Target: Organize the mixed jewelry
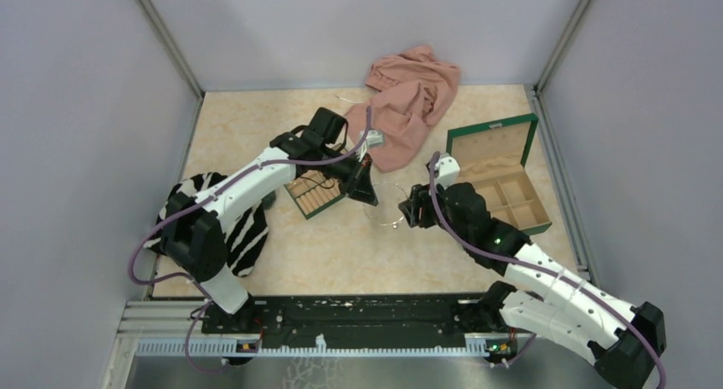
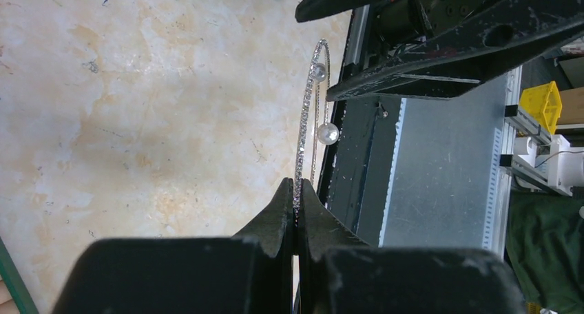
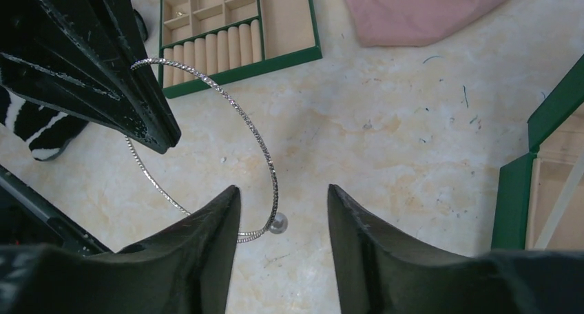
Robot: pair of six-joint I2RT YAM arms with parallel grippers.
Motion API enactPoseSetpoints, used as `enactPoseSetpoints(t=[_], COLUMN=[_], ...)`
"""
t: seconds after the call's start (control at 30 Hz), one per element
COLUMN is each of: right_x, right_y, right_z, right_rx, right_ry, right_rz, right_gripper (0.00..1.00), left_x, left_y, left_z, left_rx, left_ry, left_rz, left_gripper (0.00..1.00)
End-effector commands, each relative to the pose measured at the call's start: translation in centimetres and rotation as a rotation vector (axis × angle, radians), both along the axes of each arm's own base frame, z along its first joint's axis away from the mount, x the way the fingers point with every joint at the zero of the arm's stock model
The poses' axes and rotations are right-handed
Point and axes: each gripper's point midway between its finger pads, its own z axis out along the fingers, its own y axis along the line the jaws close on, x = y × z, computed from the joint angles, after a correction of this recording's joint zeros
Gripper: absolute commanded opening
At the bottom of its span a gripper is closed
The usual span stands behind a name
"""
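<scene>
Lying at the left edge, near the left arm's base, is a black-and-white zebra-striped cloth (image 1: 245,234). To its right the left gripper (image 2: 297,207) reaches over the middle of the beige marbled tabletop (image 1: 341,252), its two black fingers pressed together and pinching the thin silvery-white chain necklace (image 2: 301,149) at one point of its loop. Just beside that gripper, on its left, sits the small green-edged tray with a row of tan ring slots (image 1: 311,194).

The necklace stands out from the pinch as a wide, open loop between the two grippers. Two small round silvery beads ride on it, one (image 2: 328,133) at the end of a strand. From the right wrist view the loop's bead end is held up in the air near the right gripper's fingers, well above the tabletop.

The right gripper (image 3: 281,187) faces the loop from the right with its fingers spread apart, gripping nothing, the bead end showing in the gap between them.

Far back, behind the two grippers near the middle, a crumpled pink cloth (image 1: 409,103) lies against the back wall. At the right edge stands the green wooden compartment box (image 1: 490,146), its lid open.
</scene>
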Motion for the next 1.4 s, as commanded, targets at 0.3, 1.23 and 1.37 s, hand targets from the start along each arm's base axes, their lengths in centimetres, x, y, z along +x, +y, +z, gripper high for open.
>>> enactPoseSetpoints(t=[0.3, 1.23, 1.37], right_x=[1.6, 3.5, 4.4], right_y=[1.5, -16.5, -18.3], right_z=[2.1, 7.8, 7.1], right_rx=[0.129, -0.071, -0.028], right_ry=[-0.066, -0.263, -0.223], right_rz=[-0.031, -0.581, -0.610], right_gripper=[0.00, 0.00, 0.00], left_x=[-0.4, 8.1, 8.8], left_y=[-0.4, 0.4, 1.2], left_z=[2.1, 4.2, 5.2], left_rx=[-0.050, -0.081, -0.114], left_ry=[-0.040, -0.257, -0.341], left_rz=[-0.039, 0.314, 0.385], left_gripper=[0.00, 0.71, 0.71])
